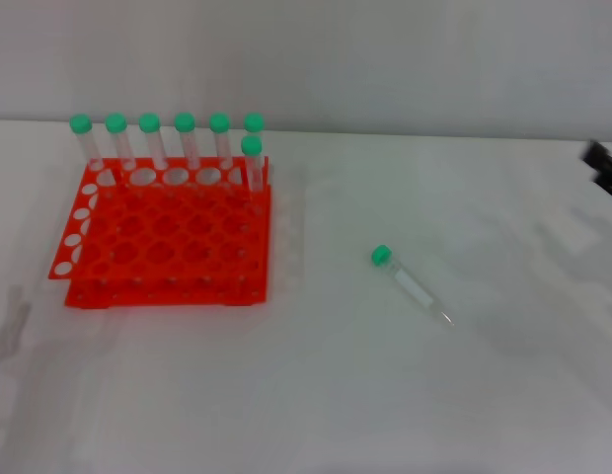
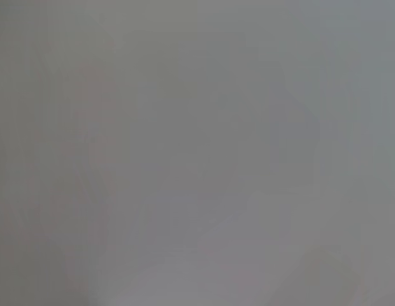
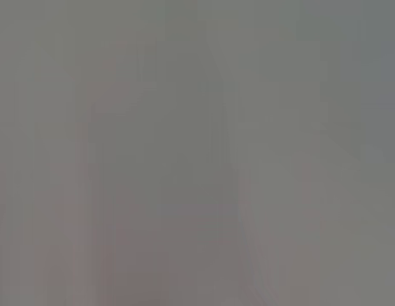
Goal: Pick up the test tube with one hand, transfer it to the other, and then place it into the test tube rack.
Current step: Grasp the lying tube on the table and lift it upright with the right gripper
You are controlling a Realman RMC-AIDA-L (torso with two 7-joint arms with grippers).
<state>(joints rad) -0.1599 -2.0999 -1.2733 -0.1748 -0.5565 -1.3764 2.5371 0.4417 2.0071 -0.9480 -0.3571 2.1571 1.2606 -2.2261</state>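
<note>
The test tube (image 1: 410,281), clear with a green cap, lies flat on the white table right of centre, cap toward the back left, tip toward the front right. The orange-red test tube rack (image 1: 168,237) stands at the left with several green-capped tubes (image 1: 185,138) upright along its back row. A small black part of my right gripper (image 1: 606,168) shows at the right edge of the head view, well apart from the tube. My left gripper is out of view. Both wrist views show only blank grey.
The white table (image 1: 316,395) spreads across the head view, with a pale wall behind it. Faint shadows lie on the table at the front left and at the right.
</note>
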